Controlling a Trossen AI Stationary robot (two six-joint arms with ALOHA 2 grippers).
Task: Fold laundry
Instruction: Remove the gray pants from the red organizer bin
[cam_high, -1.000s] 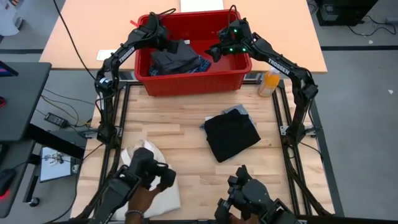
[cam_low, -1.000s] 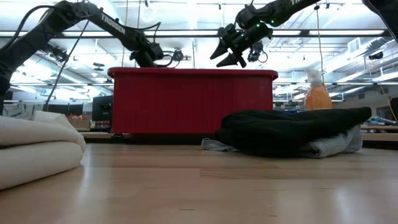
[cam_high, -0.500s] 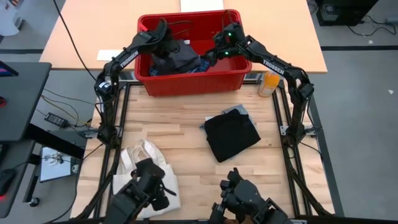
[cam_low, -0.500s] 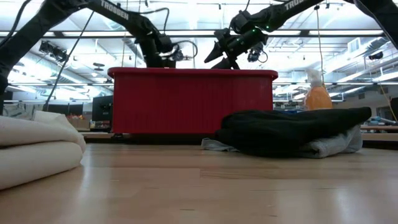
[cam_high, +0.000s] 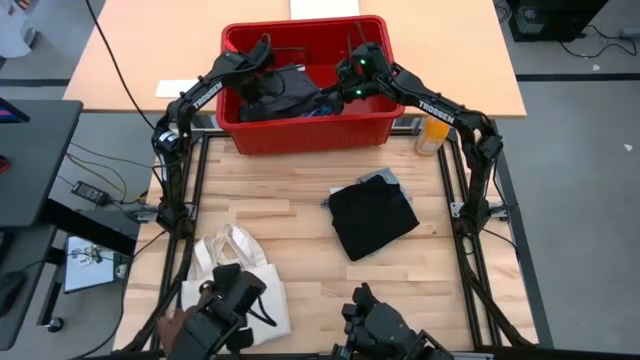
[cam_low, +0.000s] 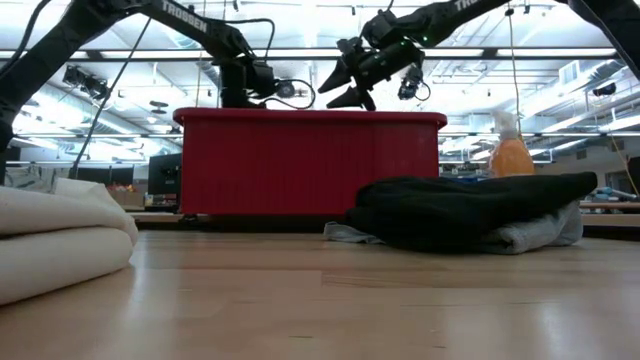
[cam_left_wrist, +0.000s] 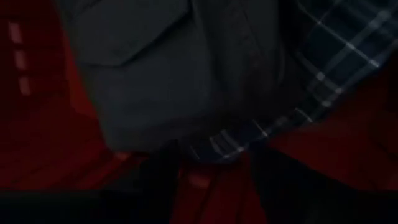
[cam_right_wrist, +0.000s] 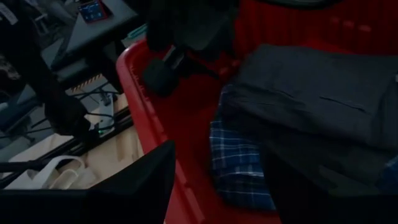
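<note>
A red bin (cam_high: 310, 135) at the table's far edge holds a charcoal garment (cam_high: 285, 92) (cam_left_wrist: 186, 74) lying over a blue-and-white plaid piece (cam_high: 322, 104) (cam_right_wrist: 239, 155). My left gripper (cam_high: 262, 88) (cam_left_wrist: 214, 168) is down inside the bin, open, just over these garments. My right gripper (cam_high: 333, 97) (cam_low: 340, 88) (cam_right_wrist: 217, 158) is open and hovers above the bin's rim beside them. On the table a folded black piece (cam_high: 372, 218) lies on a light grey one (cam_high: 385, 178). My left gripper comes down from above, open, with the plaid piece's edge (cam_left_wrist: 217, 149) showing between its two fingers. The bin's wall hides it in the low view, and I cannot tell whether the fingers touch the cloth.
A cream tote bag (cam_high: 240, 275) (cam_low: 50, 240) lies at the table's near left corner. An orange bottle (cam_high: 432, 132) stands right of the bin. Two dark hand-held controls and a person's hand (cam_high: 172, 325) are at the near edge. Bare wood lies between the bin and the folded stack.
My left gripper has moved toward the table's near side inside the bin, over the garments. My right gripper has moved toward the table's left, over the bin and closer to the garments. The hand and control at the near edge have drawn back, with the control still over the tote bag.
</note>
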